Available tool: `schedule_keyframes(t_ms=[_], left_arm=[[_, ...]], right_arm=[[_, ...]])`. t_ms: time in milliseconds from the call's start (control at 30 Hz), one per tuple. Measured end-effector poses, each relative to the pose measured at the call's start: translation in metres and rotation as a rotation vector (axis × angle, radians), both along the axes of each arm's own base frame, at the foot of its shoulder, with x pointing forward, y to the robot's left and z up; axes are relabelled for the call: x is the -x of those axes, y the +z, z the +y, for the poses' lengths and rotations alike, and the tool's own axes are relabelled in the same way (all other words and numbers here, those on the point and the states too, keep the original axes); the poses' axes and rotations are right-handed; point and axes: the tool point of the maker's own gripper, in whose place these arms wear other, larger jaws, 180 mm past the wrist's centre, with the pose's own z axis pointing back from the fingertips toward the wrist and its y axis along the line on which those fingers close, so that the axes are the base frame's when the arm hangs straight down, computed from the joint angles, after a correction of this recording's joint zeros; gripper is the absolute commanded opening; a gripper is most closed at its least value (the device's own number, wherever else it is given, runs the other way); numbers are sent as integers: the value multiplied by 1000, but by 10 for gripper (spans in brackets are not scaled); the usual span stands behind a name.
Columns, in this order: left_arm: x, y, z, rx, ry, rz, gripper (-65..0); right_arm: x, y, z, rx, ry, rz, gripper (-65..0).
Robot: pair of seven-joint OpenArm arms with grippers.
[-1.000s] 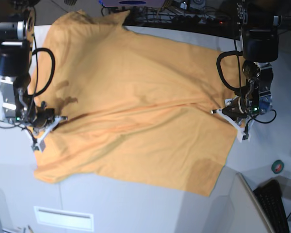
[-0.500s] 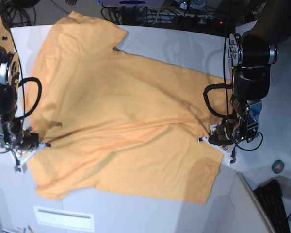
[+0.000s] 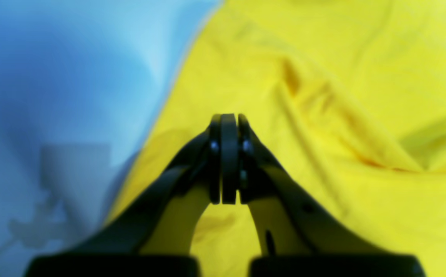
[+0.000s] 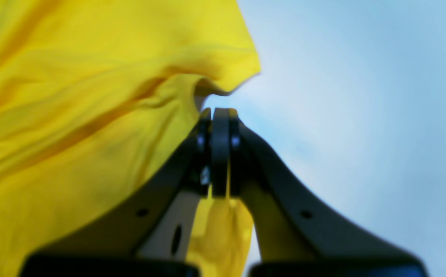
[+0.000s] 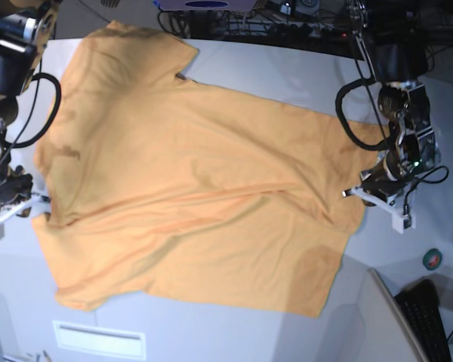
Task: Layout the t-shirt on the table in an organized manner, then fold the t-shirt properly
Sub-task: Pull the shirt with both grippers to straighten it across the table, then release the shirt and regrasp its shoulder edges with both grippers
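Observation:
The orange-yellow t-shirt (image 5: 189, 173) lies spread over the white table (image 5: 287, 68), mostly flat with shallow creases across its middle. My left gripper (image 5: 350, 193) is at the shirt's right edge in the base view. In the left wrist view the left gripper (image 3: 228, 119) is shut, with the t-shirt (image 3: 342, 96) under and around its fingers. My right gripper (image 5: 41, 200) is at the shirt's left edge. The right wrist view shows the right gripper (image 4: 220, 113) shut just above the t-shirt's edge, with no cloth between its fingers.
A black keyboard (image 5: 430, 320) and a green tape roll (image 5: 432, 259) sit at the front right, past the table corner. Cables and equipment (image 5: 287, 19) line the far edge. A white label strip (image 5: 98, 339) lies near the front edge.
Both grippers dragged the shirt's side edges toward the front, then apart and back a little. The cloth now lies wider and flatter, and its right edge has shifted toward the front.

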Motion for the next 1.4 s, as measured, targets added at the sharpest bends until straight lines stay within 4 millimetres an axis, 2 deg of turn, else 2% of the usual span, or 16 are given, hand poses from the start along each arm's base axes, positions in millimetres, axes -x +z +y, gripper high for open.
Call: schedule_keyframes(t_ms=[67, 167, 233, 300, 367, 467, 567, 633, 767, 867, 1067, 1133, 1233, 1333, 1400], left_arm=[[24, 9, 7, -29, -54, -24, -650], [70, -3, 16, -60, -65, 50, -650], [90, -14, 20, -73, -67, 107, -650], [86, -16, 14, -69, -85, 102, -650], [72, -23, -4, -43, -130, 102, -650], [60, -35, -28, 2, -180, 119, -650], [58, -54, -37, 34, -169, 160, -650], [65, -75, -39, 40, -156, 241, -650], [40, -75, -45, 49, -151, 208, -650], [23, -78, -61, 59, -177, 181, -650], [-7, -77, -74, 75, -191, 189, -650], [-11, -77, -79, 87, -189, 188, -650], [-8, -73, -83, 84, -201, 187, -650], [-2, -63, -79, 56, -209, 149, -650], [10, -60, -79, 43, -215, 138, -650]], right_arm=[[29, 6, 5, 21, -9, 22, -650], [84, -1, 17, 49, 13, 128, -650], [120, -16, 28, 42, 39, 240, -650], [140, -32, 47, 24, 89, 335, -650], [149, -48, 67, -17, 137, 382, -650], [161, -71, 80, -59, 157, 441, -650], [164, -91, 80, -91, 143, 471, -650], [151, -94, 72, -96, 139, 460, -650], [116, -96, 61, -108, 121, 396, -650], [100, -98, 48, -116, 108, 384, -650], [63, -98, 19, -110, 67, 330, -650], [57, -97, 15, -107, 62, 336, -650], [57, -93, 13, -80, 63, 331, -650], [75, -87, 13, -28, 80, 351, -650], [81, -77, 16, -2, 91, 327, -650]])
